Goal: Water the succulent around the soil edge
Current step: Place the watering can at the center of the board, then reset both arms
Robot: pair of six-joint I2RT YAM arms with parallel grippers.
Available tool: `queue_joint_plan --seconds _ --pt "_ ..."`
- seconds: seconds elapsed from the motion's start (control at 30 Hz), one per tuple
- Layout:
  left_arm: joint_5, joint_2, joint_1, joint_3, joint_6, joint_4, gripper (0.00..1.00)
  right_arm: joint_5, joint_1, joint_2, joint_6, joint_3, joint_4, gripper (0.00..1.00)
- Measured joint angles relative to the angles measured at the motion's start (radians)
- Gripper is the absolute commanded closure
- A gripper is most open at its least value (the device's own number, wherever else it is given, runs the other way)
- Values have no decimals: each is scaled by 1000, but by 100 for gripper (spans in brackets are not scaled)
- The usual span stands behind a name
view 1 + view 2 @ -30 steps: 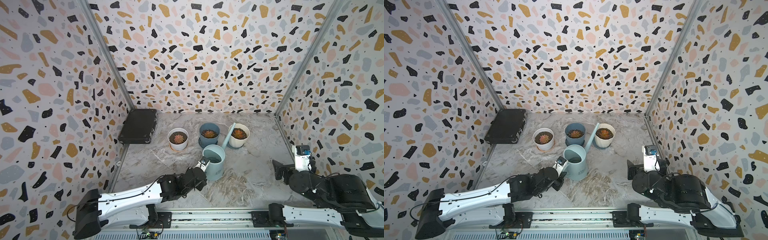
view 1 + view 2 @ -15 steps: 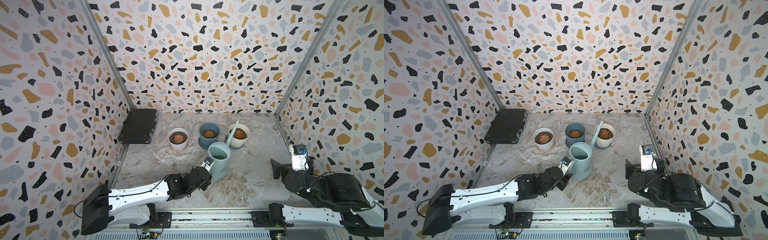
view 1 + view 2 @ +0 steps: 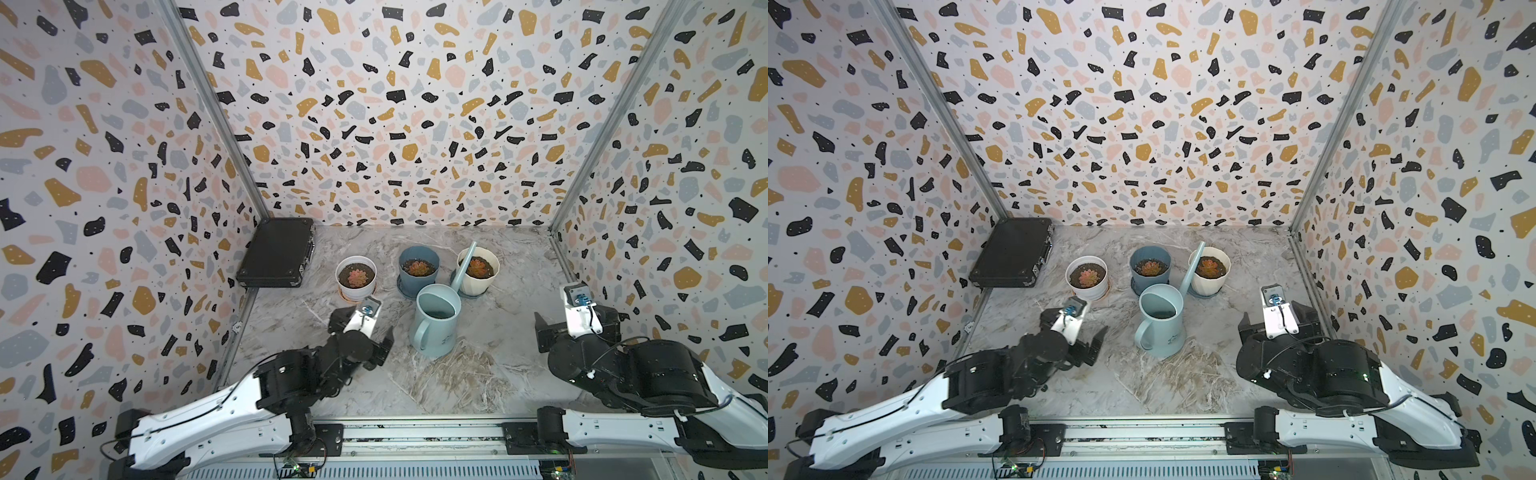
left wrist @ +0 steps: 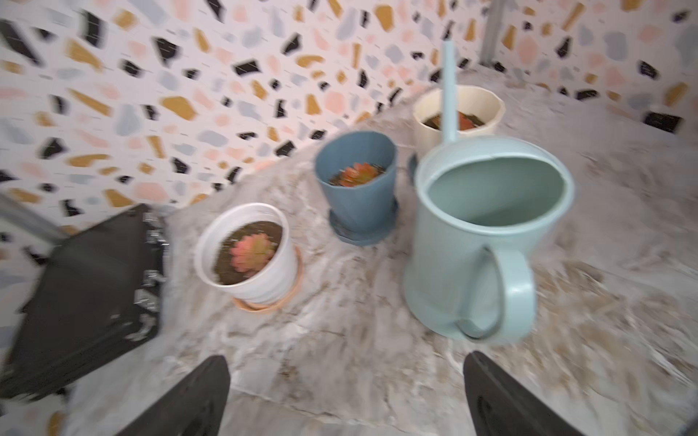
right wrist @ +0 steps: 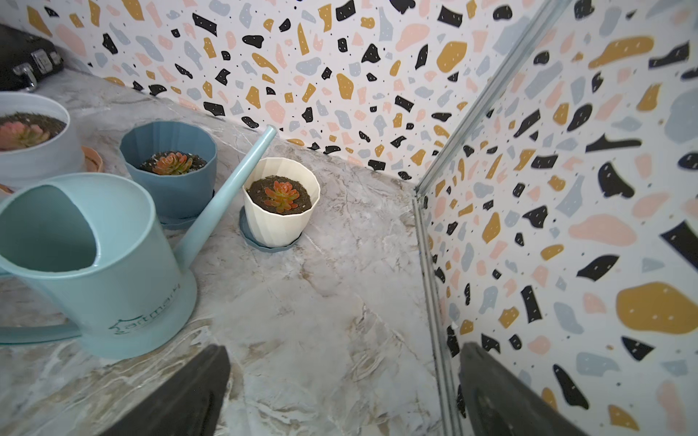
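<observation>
Succulents, three small reddish rosettes, sit in a row of pots behind the pale blue plastic watering can (image 3: pixel 436 320): a white round pot (image 3: pixel 356 277), a dark blue faceted pot (image 3: pixel 419 267) and a cream faceted pot (image 3: pixel 478 270). The can stands upright on the marble-patterned table (image 3: pixel 490 374), its spout reaching toward the cream pot. A second ago the left gripper (image 3: pixel 365 332) was clamped on the can's handle; now its jaws are spread wide and it sits beside the can, empty. The right gripper (image 5: pixel 343 392) also gapes empty. A careless sweep by either arm could topple the can, since nothing steadies it.
</observation>
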Motion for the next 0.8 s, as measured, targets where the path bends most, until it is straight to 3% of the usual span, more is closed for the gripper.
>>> queue_joint_plan --seconds 0.07,0.17,0.23,0.33,0.43,0.5,0.8 --pt "-13 -64 144 -13 38 -13 1 8 -38 14 -120 -27 85 1" --pt "58 -109 481 -49 111 -8 1 -61 -193 35 -322 -86 269 1" --pt "163 -77 682 -57 159 6 0 -164 -370 51 -454 -135 411 1" --pt "285 6 869 -78 219 103 1 -371 -671 107 -585 -191 599 1" --pt "356 87 944 -136 261 243 1 -536 -907 187 -658 -262 805 0" --pt "399 134 979 -185 267 334 1 -615 -1005 241 -707 -339 956 1" --pt "478 234 1101 -399 266 645 1 -862 -1207 350 -841 -661 1498 0"
